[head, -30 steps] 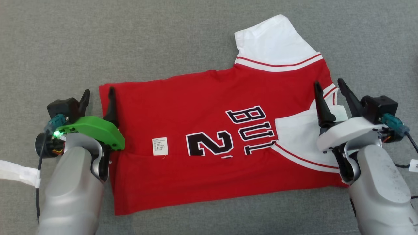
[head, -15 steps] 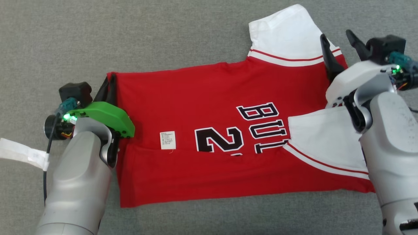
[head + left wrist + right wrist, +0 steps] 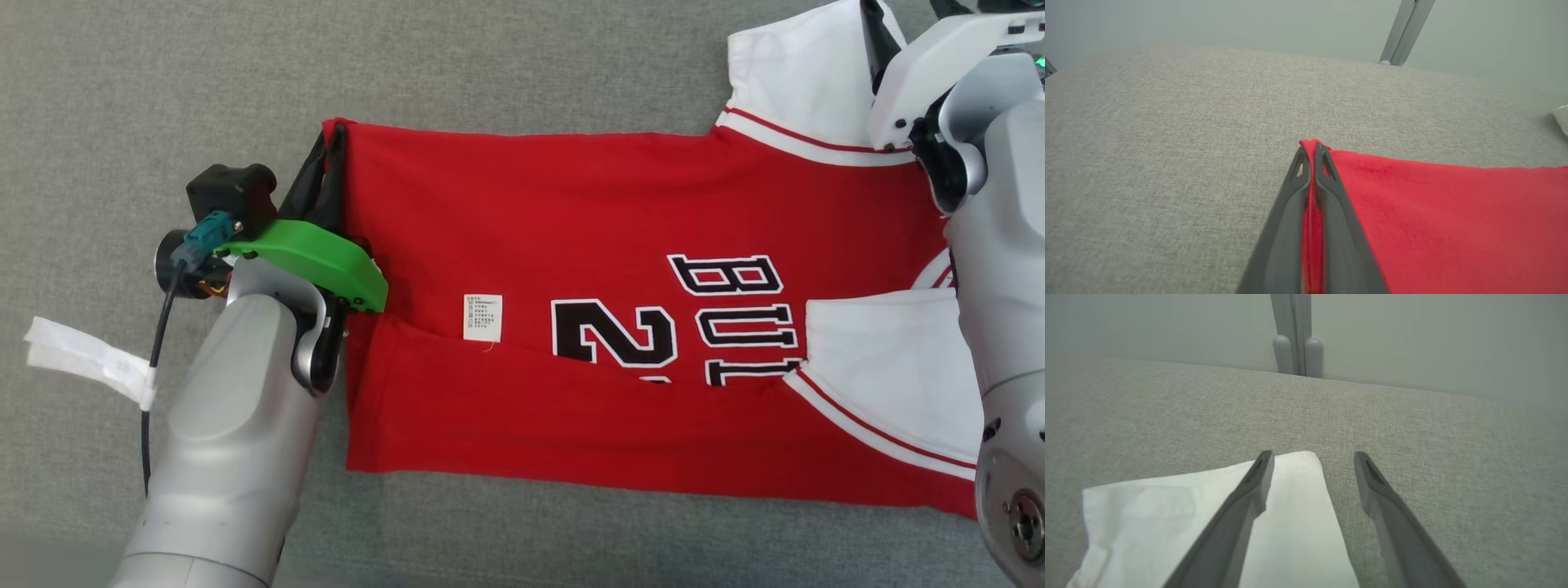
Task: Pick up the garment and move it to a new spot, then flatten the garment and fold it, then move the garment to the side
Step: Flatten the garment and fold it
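The red jersey (image 3: pixel 571 204) with white sleeves and black lettering lies flat on the grey fabric surface (image 3: pixel 163 82), its near long edge folded over. My left gripper (image 3: pixel 331 139) is shut on the far corner of the jersey's hem; in the left wrist view the red cloth (image 3: pixel 1453 212) is pinched between the closed fingers of that gripper (image 3: pixel 1310 149). My right gripper (image 3: pixel 1312 457) is open above the far white sleeve (image 3: pixel 1167 514), its left finger over the sleeve's corner. In the head view one of its dark fingers (image 3: pixel 872 33) stands over that sleeve (image 3: pixel 800 73) at the top edge.
A white care tag (image 3: pixel 482 317) lies on the jersey by the fold line. A white strap (image 3: pixel 82 359) wraps my left arm's cable. Metal posts (image 3: pixel 1406 30) (image 3: pixel 1296 347) stand beyond the surface's far edge. Bare grey fabric surrounds the jersey.
My left gripper went from open astride the hem corner to shut on it. My right gripper, still open, moved from the near folded sleeve to the far sleeve. The camera view has shifted.
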You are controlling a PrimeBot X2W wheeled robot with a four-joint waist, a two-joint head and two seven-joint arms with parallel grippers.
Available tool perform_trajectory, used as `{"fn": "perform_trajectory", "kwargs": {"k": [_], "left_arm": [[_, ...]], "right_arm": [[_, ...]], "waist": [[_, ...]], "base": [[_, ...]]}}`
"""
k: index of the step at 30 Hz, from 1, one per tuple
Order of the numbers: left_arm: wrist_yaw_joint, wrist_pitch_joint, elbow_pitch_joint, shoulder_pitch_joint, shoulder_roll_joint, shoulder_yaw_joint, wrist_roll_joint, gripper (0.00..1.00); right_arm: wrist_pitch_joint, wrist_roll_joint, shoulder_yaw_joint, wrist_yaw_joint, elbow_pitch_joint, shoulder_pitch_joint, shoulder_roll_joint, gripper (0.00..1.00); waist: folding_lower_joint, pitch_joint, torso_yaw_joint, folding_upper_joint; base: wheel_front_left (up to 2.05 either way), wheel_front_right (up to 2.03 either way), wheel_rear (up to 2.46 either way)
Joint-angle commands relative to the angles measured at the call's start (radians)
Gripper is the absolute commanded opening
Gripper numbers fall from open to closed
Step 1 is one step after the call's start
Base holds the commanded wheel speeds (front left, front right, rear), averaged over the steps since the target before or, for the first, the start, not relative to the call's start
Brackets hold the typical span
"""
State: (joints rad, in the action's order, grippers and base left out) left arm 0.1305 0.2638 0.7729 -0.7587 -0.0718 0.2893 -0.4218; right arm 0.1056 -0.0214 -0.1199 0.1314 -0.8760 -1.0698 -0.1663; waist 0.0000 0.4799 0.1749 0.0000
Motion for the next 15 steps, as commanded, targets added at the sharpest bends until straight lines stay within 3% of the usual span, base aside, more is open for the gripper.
{"fn": "perform_trajectory", "kwargs": {"k": [1, 2, 3, 4, 6, 7, 10, 15], "left_arm": [[0.0, 0.0, -0.01, 0.003, 0.002, 0.001, -0.006, 0.0], [0.0, 0.0, -0.013, 0.003, 0.004, 0.004, -0.007, 0.0], [0.0, 0.0, -0.015, 0.003, 0.004, 0.007, -0.008, 0.0], [0.0, 0.0, -0.016, 0.003, 0.005, 0.009, -0.01, 0.0], [0.0, 0.0, -0.017, 0.005, 0.006, 0.013, -0.016, 0.0], [0.0, 0.0, -0.015, 0.005, 0.005, 0.015, -0.018, 0.0], [0.0, 0.0, -0.015, 0.005, 0.003, 0.015, -0.023, 0.0], [0.0, 0.0, -0.055, 0.018, -0.01, -0.019, -0.006, 0.0]], "right_arm": [[-0.001, 0.018, -0.019, -0.002, -0.024, -0.017, -0.006, 1.0], [-0.001, 0.029, -0.023, -0.002, -0.039, -0.024, -0.003, 1.0], [0.001, 0.041, -0.032, -0.002, -0.056, -0.031, -0.001, 0.86], [0.005, 0.051, -0.037, -0.002, -0.07, -0.036, 0.001, 0.45], [0.017, 0.062, -0.045, -0.002, -0.105, -0.045, 0.004, 0.1], [0.019, 0.065, -0.051, -0.002, -0.12, -0.045, 0.006, 0.0], [-0.02, 0.07, -0.07, -0.002, -0.132, -0.059, -0.002, 0.0], [-0.202, 0.099, -0.093, -0.002, -0.099, -0.09, -0.001, 0.0]], "waist": [[0.0, 0.028, 0.024, 0.0], [0.0, 0.031, 0.025, 0.0], [0.0, 0.035, 0.026, 0.0], [0.0, 0.037, 0.026, 0.0], [0.0, 0.038, 0.027, 0.0], [0.0, 0.038, 0.027, 0.0], [0.0, 0.035, 0.026, 0.0], [0.0, 0.018, 0.013, 0.0]], "base": [[0.0, 0.0, 0.0], [0.0, 0.0, 0.0], [0.0, 0.0, 0.0], [0.0, 0.0, 0.0], [0.0, 0.0, 0.0], [0.0, 0.0, 0.0], [0.0, 0.0, 0.0], [0.0, 0.0, 0.0]]}}
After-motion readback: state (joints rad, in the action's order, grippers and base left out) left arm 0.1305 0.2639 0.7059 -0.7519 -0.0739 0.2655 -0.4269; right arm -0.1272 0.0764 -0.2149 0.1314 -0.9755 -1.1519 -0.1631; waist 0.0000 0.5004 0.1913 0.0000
